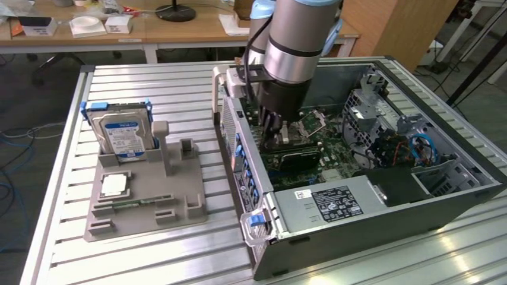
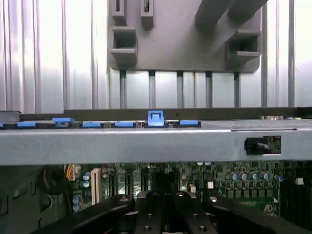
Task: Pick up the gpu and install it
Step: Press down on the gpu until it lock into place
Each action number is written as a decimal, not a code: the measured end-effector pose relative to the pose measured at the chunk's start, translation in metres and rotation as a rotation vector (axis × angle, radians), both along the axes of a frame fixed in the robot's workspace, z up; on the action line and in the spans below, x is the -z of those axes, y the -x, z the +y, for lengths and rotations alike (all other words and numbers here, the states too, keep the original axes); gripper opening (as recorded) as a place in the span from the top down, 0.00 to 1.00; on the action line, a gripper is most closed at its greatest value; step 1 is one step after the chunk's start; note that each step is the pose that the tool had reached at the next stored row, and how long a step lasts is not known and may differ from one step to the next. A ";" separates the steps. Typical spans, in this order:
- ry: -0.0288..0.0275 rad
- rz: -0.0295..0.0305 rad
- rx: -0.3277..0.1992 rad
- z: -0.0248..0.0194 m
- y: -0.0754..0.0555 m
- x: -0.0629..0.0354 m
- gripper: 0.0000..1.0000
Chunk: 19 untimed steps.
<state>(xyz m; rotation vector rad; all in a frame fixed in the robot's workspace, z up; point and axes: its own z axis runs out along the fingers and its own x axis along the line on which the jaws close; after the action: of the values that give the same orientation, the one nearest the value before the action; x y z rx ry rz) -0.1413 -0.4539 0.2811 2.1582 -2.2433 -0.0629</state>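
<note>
The arm is reaching down into the open computer case (image 1: pixel 443 196), with the gripper (image 1: pixel 273 132) hanging just above the motherboard (image 1: pixel 317 148). The jaws are shut and empty. The gpu (image 1: pixel 295 159) is standing on edge in a slot on the motherboard, directly under the gripper. The gray holder tray (image 1: pixel 142 208) outside the case is carrying the hard drive (image 1: pixel 123 135).

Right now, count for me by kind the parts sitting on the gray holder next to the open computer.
Hard drive: 1
Square silver chip: 1
Memory stick: 1
Total: 3 parts on the gray holder
</note>
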 end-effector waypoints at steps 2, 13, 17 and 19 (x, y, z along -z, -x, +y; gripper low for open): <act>0.0002 0.0159 0.003 0.0000 0.000 -0.0024 0.89; -0.0006 0.0247 0.003 0.0002 0.001 -0.0216 0.89; -0.0004 0.0248 0.003 0.0002 0.004 -0.0205 0.89; -0.0003 0.0239 0.003 0.0002 0.005 -0.0190 0.89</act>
<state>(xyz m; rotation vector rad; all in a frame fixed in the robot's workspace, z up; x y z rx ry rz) -0.1461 -0.4538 0.3001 2.1422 -2.2343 -0.0886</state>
